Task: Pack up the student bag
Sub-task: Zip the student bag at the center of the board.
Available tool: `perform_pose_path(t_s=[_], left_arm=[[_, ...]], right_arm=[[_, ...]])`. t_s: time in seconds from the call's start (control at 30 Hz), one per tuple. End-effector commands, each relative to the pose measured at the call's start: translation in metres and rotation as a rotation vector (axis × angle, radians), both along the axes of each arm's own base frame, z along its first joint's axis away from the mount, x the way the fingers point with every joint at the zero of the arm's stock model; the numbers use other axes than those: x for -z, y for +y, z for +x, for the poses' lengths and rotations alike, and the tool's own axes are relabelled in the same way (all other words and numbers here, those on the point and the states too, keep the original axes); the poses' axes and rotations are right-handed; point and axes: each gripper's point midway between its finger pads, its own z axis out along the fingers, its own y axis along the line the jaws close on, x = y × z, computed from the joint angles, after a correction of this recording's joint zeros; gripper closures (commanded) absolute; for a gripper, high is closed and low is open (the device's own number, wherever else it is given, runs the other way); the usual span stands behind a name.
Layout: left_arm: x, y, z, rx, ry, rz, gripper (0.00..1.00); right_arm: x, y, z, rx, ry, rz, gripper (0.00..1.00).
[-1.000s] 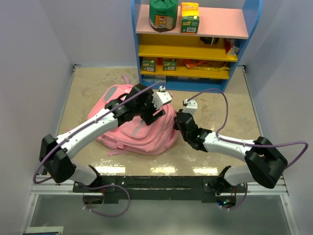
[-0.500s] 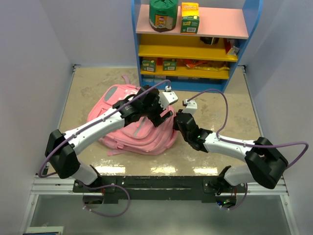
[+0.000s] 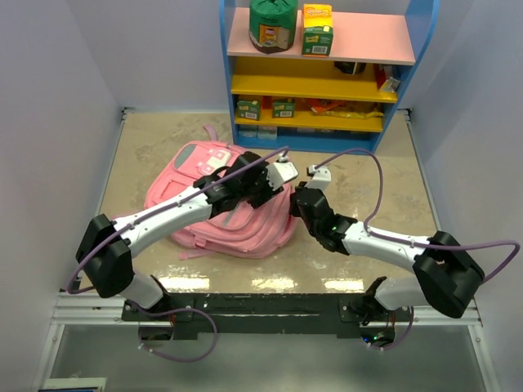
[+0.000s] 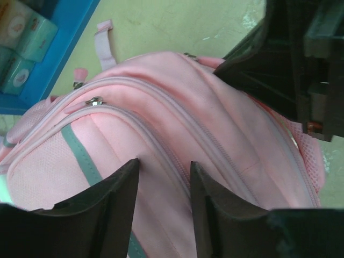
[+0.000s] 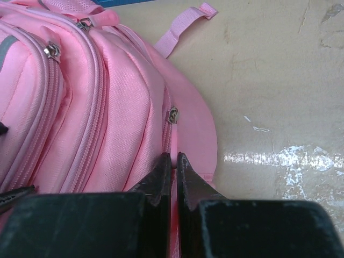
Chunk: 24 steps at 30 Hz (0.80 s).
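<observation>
Moved: since a second ago the left arm (image 3: 163,216) has reached further toward 2 o'clock across the student bag (image 3: 245,229), and more of the bag's 11 o'clock end now shows; the right arm (image 3: 384,241) sits about where it was.
Student bag: lies flat on the desk (image 3: 368,147), at 9 o'clock from the desk's middle, front pockets up.
Left jaws: apart, above the bag's 2 o'clock corner; in the left wrist view the two dark fingers (image 4: 115,209) stand either side of a curved zip seam, with pink fabric (image 4: 215,134) showing in the gap. Whether they touch the fabric cannot be told.
Right jaws: nearly together at the bag's 3 o'clock edge, pinched on the pink fabric tab of a zip pull along a zip seam.
Zip pull (image 5: 172,114): small and metal, on that same seam, just toward 12 o'clock from the right fingertips and joined to the pink tab they hold.
Second zip pull (image 4: 95,100): on the upper seam in the left wrist view, at 10 o'clock from the left fingers.
Grey stripe (image 4: 80,156): runs down the pocket panel beside the left finger.
Strap (image 5: 183,27): pink, lying loose on the desk beyond the bag's edge.
Shelf (image 3: 327,82): blue frame at the desk's 12 o'clock, holding cartons and packets.
Cables (image 3: 372,175): purple, looping over both arms.
</observation>
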Motion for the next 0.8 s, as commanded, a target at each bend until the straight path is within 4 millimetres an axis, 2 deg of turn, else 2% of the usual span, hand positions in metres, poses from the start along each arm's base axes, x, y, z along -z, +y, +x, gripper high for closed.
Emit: perform_pose_path(t_s=[0.0, 0.1, 0.13, 0.17, 0.3, 0.33, 0.37, 0.47, 0.63, 0.77], left_arm=[[-0.005, -0.007, -0.005, 0.101, -0.01, -0.005, 0.73], [-0.01, -0.027, -0.034, 0.275, 0.061, -0.05, 0.97], [-0.011, -0.027, -0.041, 0.322, 0.066, -0.039, 1.0], [-0.013, -0.034, -0.055, 0.398, 0.093, -0.064, 1.0], [-0.017, -0.028, -0.093, 0.581, 0.171, -0.052, 1.0], [-0.014, -0.021, -0.102, 0.628, 0.189, -0.022, 1.0], [-0.018, -0.02, -0.115, 0.691, 0.206, -0.036, 1.0], [-0.03, -0.003, -0.144, 0.84, 0.199, -0.017, 1.0], [-0.034, 0.021, -0.172, 0.99, 0.189, 0.033, 1.0], [-0.037, 0.028, -0.18, 1.023, 0.204, 0.043, 1.0]], right_arm=[[-0.028, 0.008, 0.004, -0.005, -0.063, 0.087, 1.0], [-0.026, 0.007, 0.004, -0.002, -0.054, 0.075, 1.0], [-0.025, 0.004, 0.003, 0.003, -0.05, 0.066, 1.0], [-0.028, 0.003, 0.003, 0.008, -0.056, 0.068, 1.0], [-0.029, -0.006, -0.001, 0.02, -0.06, 0.043, 1.0], [-0.028, -0.008, -0.002, 0.021, -0.053, 0.035, 1.0], [-0.027, -0.01, -0.004, 0.022, -0.051, 0.032, 1.0], [-0.024, -0.015, -0.011, 0.02, -0.046, 0.041, 1.0], [-0.021, -0.019, -0.019, 0.013, -0.038, 0.073, 1.0], [-0.021, -0.019, -0.02, 0.014, -0.035, 0.089, 1.0]])
